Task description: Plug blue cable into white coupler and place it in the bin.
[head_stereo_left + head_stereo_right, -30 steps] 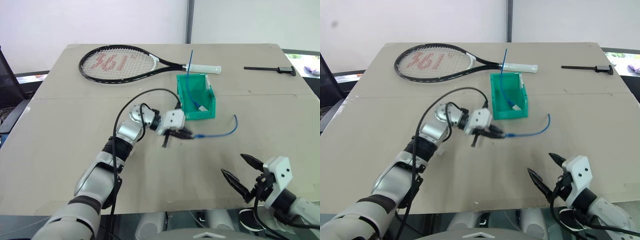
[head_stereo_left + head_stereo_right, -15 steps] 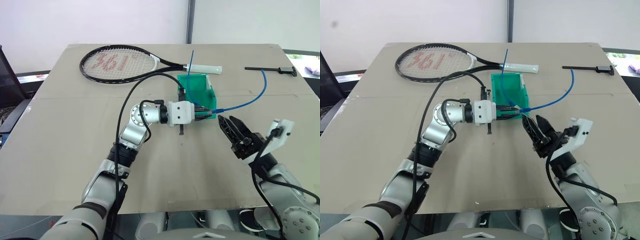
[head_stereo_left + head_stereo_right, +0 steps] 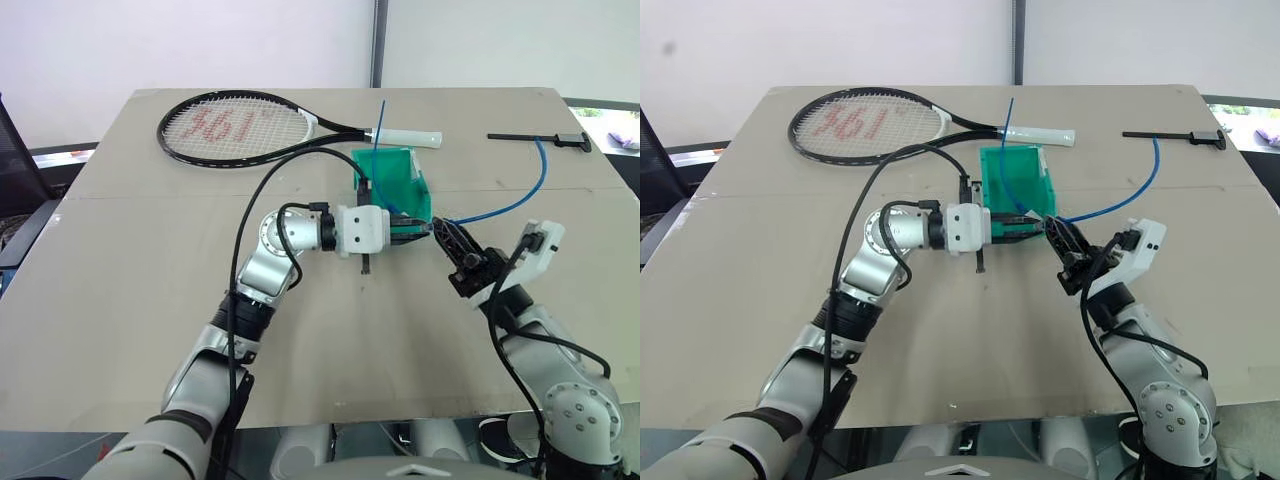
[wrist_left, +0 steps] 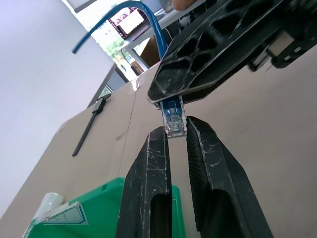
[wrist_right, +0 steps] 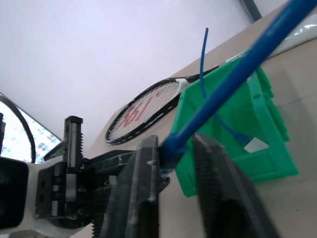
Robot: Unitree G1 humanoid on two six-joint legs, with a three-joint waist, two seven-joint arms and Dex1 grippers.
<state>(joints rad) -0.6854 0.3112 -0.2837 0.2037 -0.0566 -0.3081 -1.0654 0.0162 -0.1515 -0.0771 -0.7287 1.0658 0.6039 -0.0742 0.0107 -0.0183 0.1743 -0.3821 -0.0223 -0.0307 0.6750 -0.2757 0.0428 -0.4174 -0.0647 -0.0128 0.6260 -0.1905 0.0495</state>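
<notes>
The blue cable (image 3: 520, 200) arcs up from in front of the bin (image 3: 395, 175) toward the back right. My left gripper (image 4: 174, 130) is shut on its clear plug (image 4: 173, 116), held level just in front of the bin's lip. Right beside it, my right gripper (image 3: 444, 233) is shut on the same cable (image 5: 233, 79), just behind the plug. The two sets of fingertips nearly touch. A second, straighter blue cable (image 5: 205, 74) stands in the bin, with a white end piece (image 5: 255, 145) on the bin's floor. The white coupler is hidden from me.
A tennis racket (image 3: 235, 125) lies at the back left, its white handle (image 3: 410, 137) just behind the bin. A black tool (image 3: 540, 137) lies at the back right edge. The tan table (image 3: 130, 290) is bare at the front.
My right gripper rose from the table's front right, came in beside the left gripper and shut on the cable. The left gripper lifted the plug to the bin's front; the cable's free end swung up.
</notes>
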